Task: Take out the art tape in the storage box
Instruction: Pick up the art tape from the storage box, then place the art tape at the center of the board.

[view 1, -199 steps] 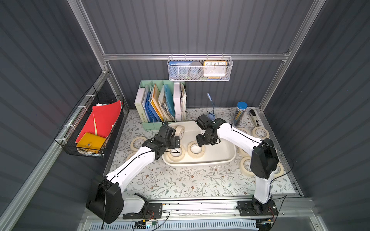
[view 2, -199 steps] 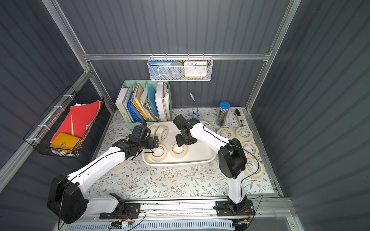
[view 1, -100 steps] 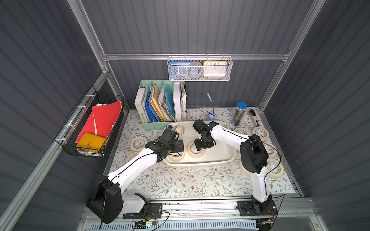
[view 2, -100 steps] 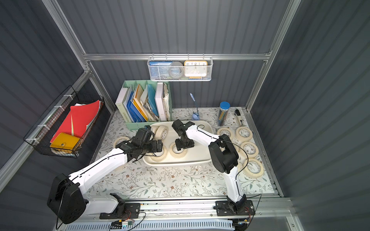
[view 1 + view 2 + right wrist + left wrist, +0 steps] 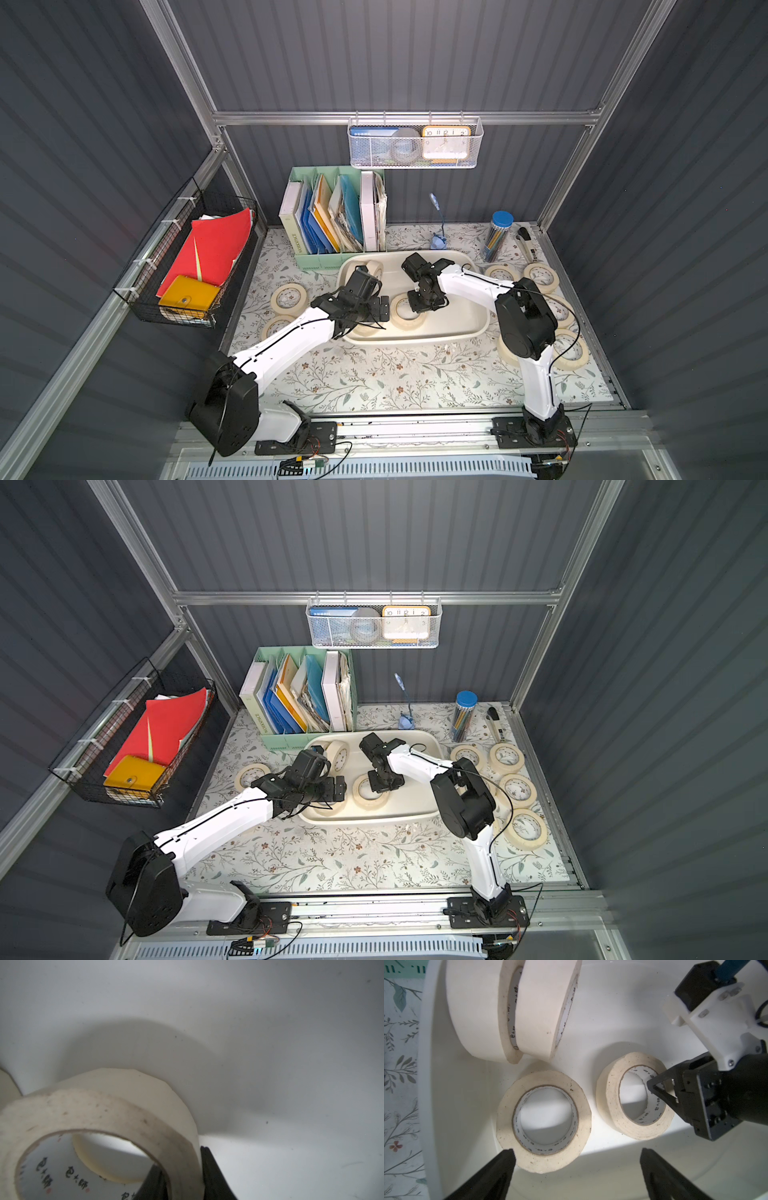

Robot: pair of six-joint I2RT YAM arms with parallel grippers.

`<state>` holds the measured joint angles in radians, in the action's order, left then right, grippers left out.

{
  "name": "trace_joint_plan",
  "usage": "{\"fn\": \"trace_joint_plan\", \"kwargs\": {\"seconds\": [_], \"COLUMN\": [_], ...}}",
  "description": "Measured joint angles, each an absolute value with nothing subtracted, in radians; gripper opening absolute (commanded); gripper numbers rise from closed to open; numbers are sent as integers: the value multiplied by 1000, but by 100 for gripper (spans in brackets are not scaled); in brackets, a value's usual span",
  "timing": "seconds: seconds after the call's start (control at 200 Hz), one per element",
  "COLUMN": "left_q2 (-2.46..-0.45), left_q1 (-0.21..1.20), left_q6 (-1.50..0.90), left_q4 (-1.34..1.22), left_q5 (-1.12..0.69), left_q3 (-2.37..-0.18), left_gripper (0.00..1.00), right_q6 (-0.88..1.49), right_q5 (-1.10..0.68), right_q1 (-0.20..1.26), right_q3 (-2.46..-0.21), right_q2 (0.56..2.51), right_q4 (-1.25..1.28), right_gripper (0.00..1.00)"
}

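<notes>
The flower-patterned table (image 5: 374,382) carries the storage box (image 5: 461,319) at its middle, with loose rolls (image 5: 540,276) of art tape lying flat on both sides of it. Inside the box I count four rolls. Two leaning rolls (image 5: 477,1012) stand on edge at its far corner. The left gripper (image 5: 577,1155) hangs spread wide, holding nothing, over a flat roll (image 5: 544,1122). Beside that, the right gripper (image 5: 184,1178) is clamped on the wall of the gripped roll (image 5: 633,1095), one finger inside its core, one outside.
</notes>
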<state>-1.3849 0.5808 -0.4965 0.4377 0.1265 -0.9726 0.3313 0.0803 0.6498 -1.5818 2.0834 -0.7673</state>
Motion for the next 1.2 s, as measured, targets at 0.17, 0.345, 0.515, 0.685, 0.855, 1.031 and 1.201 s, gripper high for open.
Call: {"fn": "trace_joint_plan", "kwargs": {"seconds": [0.17,0.345,0.515,0.685,0.855,1.031,1.201], "left_q2": [-1426,-1481,-1544,-1571,-1577,-1603,-1607], "left_q1": [599,604,604,604,604,604,604], "left_q6": [-497,-497,-497,-498,-496,-489,-487], "left_q4": [425,391,373,356,340,332,333], "left_q5": [110,99,100,102,111,120,132], "left_q3": [-974,-974,-981,-1005,-1050,-1085,-1085], "left_gripper": [99,99,100,100,100,100,100], "right_q6": [319,294,275,307,398,496,551], "right_q5": [123,162,194,195,171,137,112], "right_q1": [638,598,579,585,586,586,583], "right_q3": [-1596,-1682,-1717,-1649,-1462,-1211,-1031], "right_q2": [2004,1846,1654,1486,1306,1158,1174], "right_q4": [-837,-942,-1094,-1265,-1379,-1394,-1332], "right_gripper": [0,0,0,0,0,0,0]}}
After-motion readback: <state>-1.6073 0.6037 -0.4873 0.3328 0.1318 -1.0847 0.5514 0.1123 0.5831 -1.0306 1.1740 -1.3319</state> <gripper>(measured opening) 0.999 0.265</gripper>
